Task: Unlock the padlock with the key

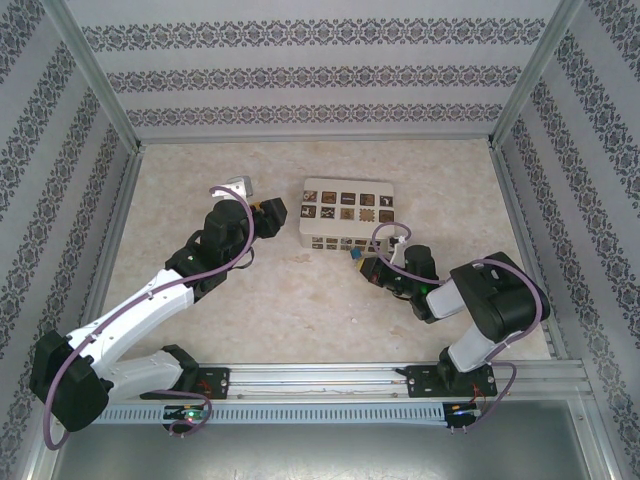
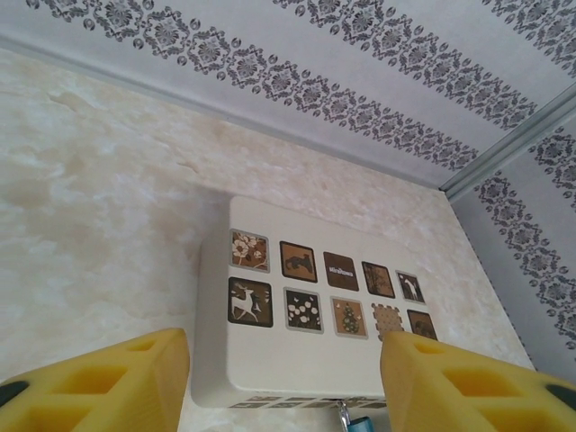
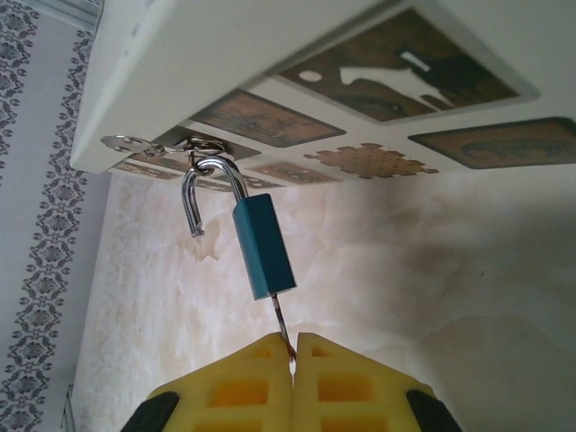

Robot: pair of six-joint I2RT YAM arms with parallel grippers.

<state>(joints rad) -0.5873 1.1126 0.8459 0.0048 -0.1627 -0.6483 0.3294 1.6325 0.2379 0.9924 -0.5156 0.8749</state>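
The tiny blue padlock (image 3: 265,247) hangs by its silvery shackle (image 3: 193,193) from the metal hasp of the cream patterned box (image 1: 347,213). The shackle's free end is out of the body and points down. A thin key (image 3: 281,322) sticks into the padlock's bottom, and my right gripper (image 3: 292,353) is shut on the key's head. From above, the padlock (image 1: 355,256) sits at the box's front edge, just ahead of the right gripper (image 1: 372,268). My left gripper (image 1: 283,214) stands open beside the box's left end, holding nothing. A sliver of the padlock (image 2: 358,423) shows below the box (image 2: 306,306).
Patterned walls and metal frame posts (image 1: 515,90) enclose the marbled table (image 1: 200,180). A mounting rail (image 1: 320,380) runs along the near edge. Open floor lies left of the box and between the two arms.
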